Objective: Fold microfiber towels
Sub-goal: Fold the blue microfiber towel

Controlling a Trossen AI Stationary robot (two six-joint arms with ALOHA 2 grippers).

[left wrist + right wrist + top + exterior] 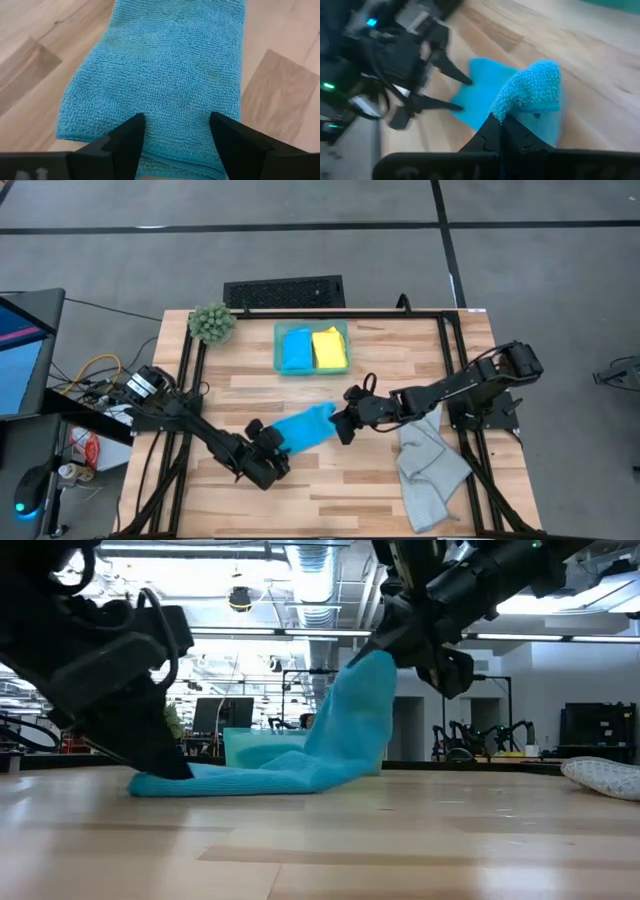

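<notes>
A bright blue towel lies in the middle of the table, folded into a narrow band. Its left end lies flat on the wood and its right end is lifted. My left gripper is open and low over the left end. My right gripper is shut on the lifted right end. A folded blue towel and a folded yellow towel lie in the teal tray. A light grey towel lies crumpled at the right. My left gripper has its two open fingertips down on the towel's left end, one toward each long edge. It comes slanting down from the table's left. That end lies flat on the table under them. My right gripper pinches the towel's right end between its two shut fingers, several layers bunched. It comes slanting from the table's right. That end is lifted clear, and the towel slopes down to the table.
A fuzzy green plant ball stands at the far left corner. The tray stands at the far middle. Black frame rails run along the table's left and right sides. Bare wood shows at the near middle.
</notes>
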